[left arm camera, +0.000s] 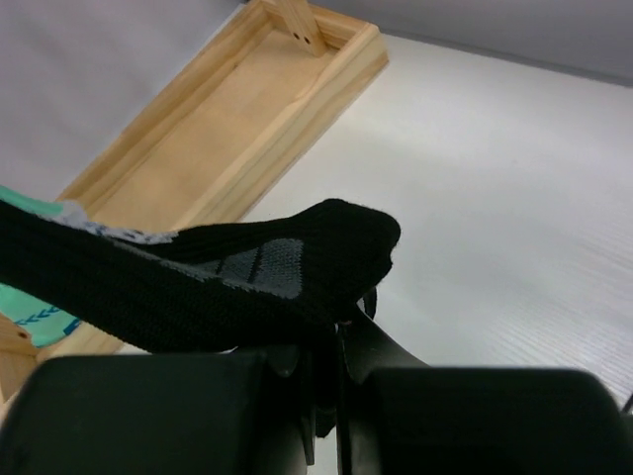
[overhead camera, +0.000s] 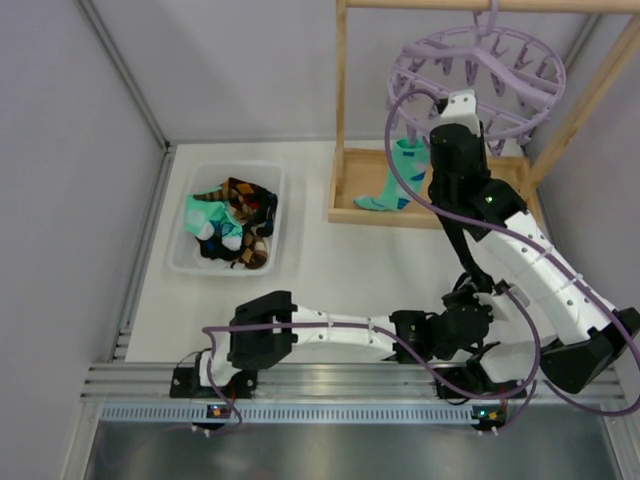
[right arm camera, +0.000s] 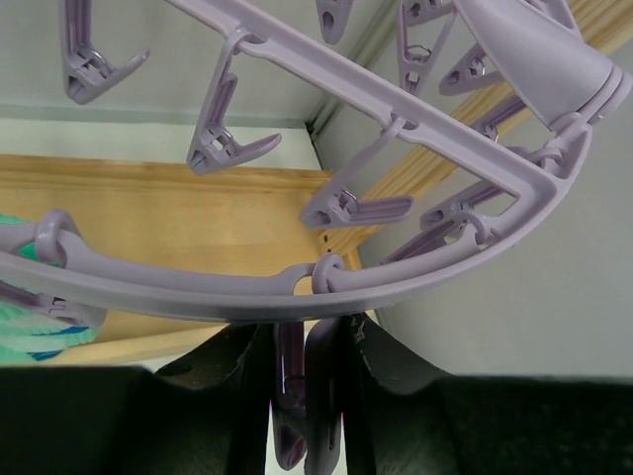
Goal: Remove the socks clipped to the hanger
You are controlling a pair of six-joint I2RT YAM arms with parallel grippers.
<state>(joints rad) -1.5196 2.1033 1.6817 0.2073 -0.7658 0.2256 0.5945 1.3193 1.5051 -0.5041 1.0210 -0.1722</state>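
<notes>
The pale-purple hanger point(overhead camera: 478, 72) hangs from the wooden rack's top bar. My right gripper point(overhead camera: 456, 106) is raised under its ring point(right arm camera: 247, 297) and is shut on one dangling clip point(right arm camera: 318, 396). A mint-green sock point(overhead camera: 402, 176) hangs from the hanger over the rack base; its edge shows in the right wrist view point(right arm camera: 28, 332). My left gripper point(left arm camera: 341, 327) is shut on a black sock with a grey patch point(left arm camera: 237, 272), low over the table near the rack. In the top view the left gripper point(overhead camera: 468, 305) sits beneath the right arm, and the black sock is hard to make out.
A clear plastic bin point(overhead camera: 183, 262) at the left holds several socks point(overhead camera: 232, 215). The wooden rack's base tray point(overhead camera: 350, 214) stands at the back right, also seen in the left wrist view point(left arm camera: 227, 139). Grey walls close in the left, back and right.
</notes>
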